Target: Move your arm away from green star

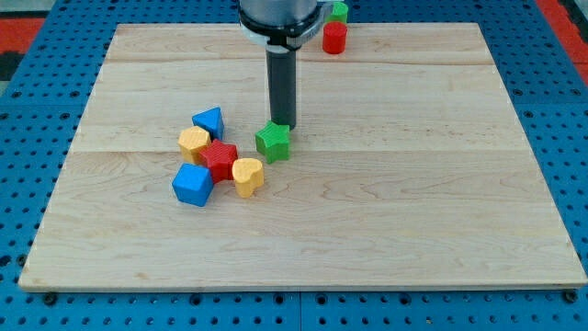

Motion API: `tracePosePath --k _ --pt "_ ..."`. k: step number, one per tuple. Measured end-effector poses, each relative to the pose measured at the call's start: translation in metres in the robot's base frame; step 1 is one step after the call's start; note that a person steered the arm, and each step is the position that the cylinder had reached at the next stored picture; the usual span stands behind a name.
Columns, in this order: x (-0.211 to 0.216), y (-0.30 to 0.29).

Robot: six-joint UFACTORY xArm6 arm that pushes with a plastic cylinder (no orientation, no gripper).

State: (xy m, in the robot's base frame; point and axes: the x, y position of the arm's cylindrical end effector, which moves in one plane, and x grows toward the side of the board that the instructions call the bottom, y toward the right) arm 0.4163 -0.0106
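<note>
The green star [273,142] lies on the wooden board [413,202], a little left of the middle. My tip [284,124] stands right at the star's upper right edge, touching it or nearly so. The dark rod rises from there to the arm's body at the view's top. Just left of the star lies a cluster: a blue triangular block [209,120], a yellow block [193,141], a red star [220,159], a yellow heart [247,176] and a blue cube [192,184].
A red cylinder [333,38] stands near the board's top edge, with a green block [340,11] just behind it, partly hidden by the arm. Blue perforated table surrounds the board.
</note>
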Motion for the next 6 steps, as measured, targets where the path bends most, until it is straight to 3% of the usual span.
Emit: tracePosePath --k 1,2,3,4,5,6 --pt "0.005 0.057" --pt "0.035 -0.023" --pt "0.022 -0.036" --pt "-0.009 0.006" --pt "-0.083 0.083" --pt "-0.122 0.227"
